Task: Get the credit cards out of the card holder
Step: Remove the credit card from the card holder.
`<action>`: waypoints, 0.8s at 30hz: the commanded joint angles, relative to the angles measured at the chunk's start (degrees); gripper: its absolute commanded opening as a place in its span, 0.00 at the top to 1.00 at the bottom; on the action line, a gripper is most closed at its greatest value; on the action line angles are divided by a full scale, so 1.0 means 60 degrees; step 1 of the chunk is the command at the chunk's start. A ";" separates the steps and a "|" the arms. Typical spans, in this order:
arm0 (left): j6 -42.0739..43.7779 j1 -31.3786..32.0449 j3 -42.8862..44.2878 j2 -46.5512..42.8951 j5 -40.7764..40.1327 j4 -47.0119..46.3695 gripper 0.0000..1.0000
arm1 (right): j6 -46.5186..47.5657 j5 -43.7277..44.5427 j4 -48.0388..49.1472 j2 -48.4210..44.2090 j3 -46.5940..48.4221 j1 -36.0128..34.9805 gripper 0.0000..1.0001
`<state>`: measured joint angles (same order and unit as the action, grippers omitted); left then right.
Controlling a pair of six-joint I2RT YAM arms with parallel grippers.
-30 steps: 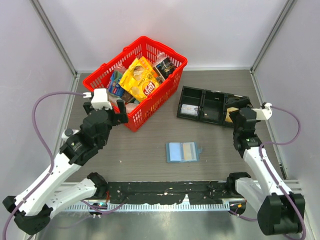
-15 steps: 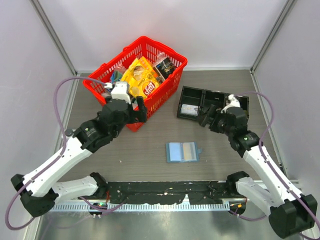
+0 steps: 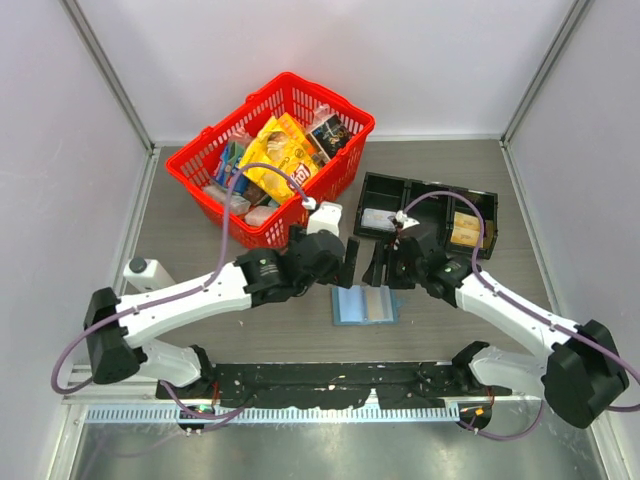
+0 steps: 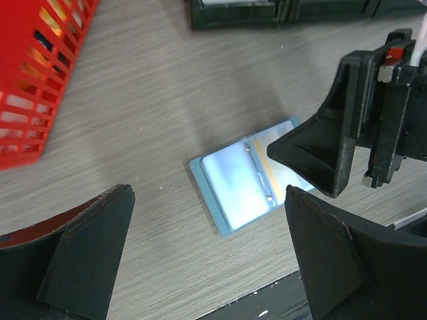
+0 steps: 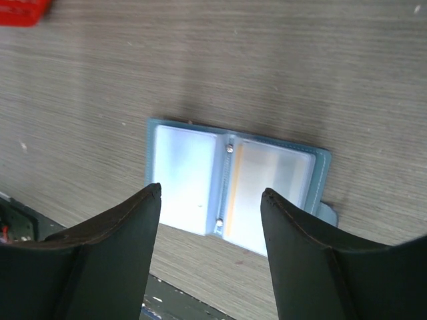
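Note:
The blue card holder lies open and flat on the table, its little tab on the right. Its right pocket looks whitish, with a thin tan strip near the fold; the left pocket looks pale blue. My left gripper hangs open well above the holder's far left corner. My right gripper hangs open just above its far right. In the left wrist view the holder lies between the open gripper, and the right gripper is close beside it. In the right wrist view the holder lies under the open gripper.
A red basket full of snack packs stands at the back left. A black three-compartment tray behind the right gripper holds a pale card and a tan card. A black rail runs along the near edge.
Both arms have swung in from the table's sides to the middle. Both grippers now hang over the open card holder. The holder has not moved.

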<state>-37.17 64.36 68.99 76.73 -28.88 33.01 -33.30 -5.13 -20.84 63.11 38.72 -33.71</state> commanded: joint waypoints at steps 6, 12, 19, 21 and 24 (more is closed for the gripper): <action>-0.0880 0.0201 -0.0615 0.1346 0.0345 -0.0947 0.00 | 0.0188 0.0429 0.0910 0.0862 -0.0740 -0.0182 0.39; -0.1188 0.0172 -0.0966 0.2327 0.0697 -0.1634 0.00 | 0.0481 0.0824 0.0837 0.1185 -0.0857 -0.0196 0.41; -0.1378 -0.0032 -0.0776 0.3281 0.1035 -0.1576 0.01 | 0.0496 0.0825 0.0676 0.1171 -0.0945 -0.0182 0.41; -0.1364 -0.0150 -0.0907 0.3325 0.1166 -0.1679 0.03 | 0.0496 0.0825 0.0647 0.1156 -0.0945 -0.0182 0.41; -0.1466 -0.0384 -0.1053 0.3427 0.1444 -0.1737 0.09 | 0.0496 0.0825 0.0675 0.1258 -0.0975 -0.0182 0.41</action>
<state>-44.62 63.94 63.42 97.03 -21.78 25.87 -31.31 -1.32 -17.80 70.28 33.34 -34.52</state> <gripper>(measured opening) 0.934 0.595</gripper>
